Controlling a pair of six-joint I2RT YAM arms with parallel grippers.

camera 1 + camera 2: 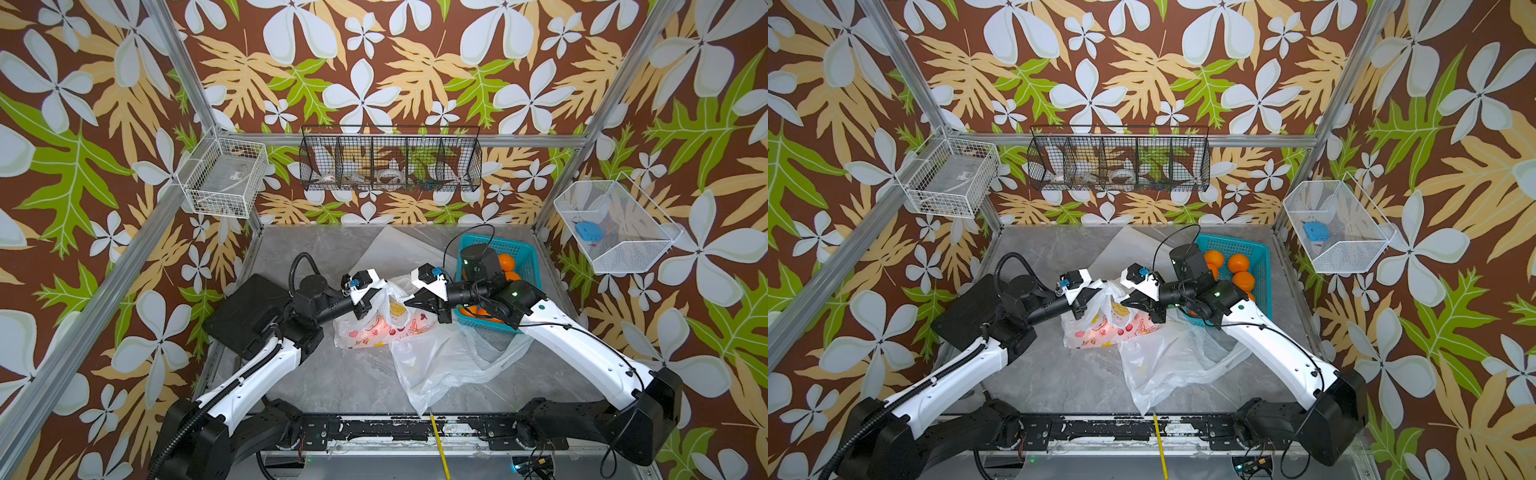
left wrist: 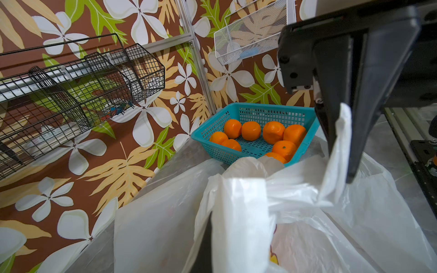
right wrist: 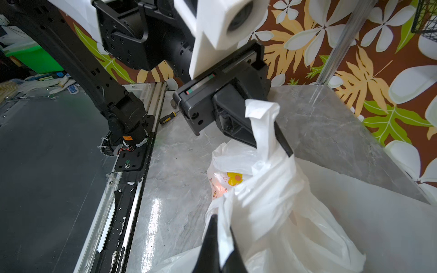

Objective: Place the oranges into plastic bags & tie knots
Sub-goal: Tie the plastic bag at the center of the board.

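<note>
Top views showed the grey counter [image 1: 332,374] filling the lower middle of the frame. On it, just below centre, a loose bag [image 1: 440,365] lay crumpled and flat, its lower edge reaching the counter's near rim. Touching that bag's upper left edge stood the printed bag [image 1: 374,328], at frame centre, bulging, with red and yellow cartoons on its side. A teal basket [image 1: 498,243] sat right of centre by the counter's right edge, just beside the loose bag.

Left hand [image 1: 370,301] and right hand [image 1: 415,302] met over the printed bag's mouth from either side, nearly tip to tip. Each was clamped tight on one white handle of that bag. Right wrist view had the left hand [image 3: 267,144] pinching a strip that stood up past its fingers, and left wrist view showed the right hand [image 2: 340,151] doing likewise. Whether the handles were knotted could not be told.

Oranges [image 2: 250,131] lay loose in the basket, about eight of them in left wrist view.
</note>
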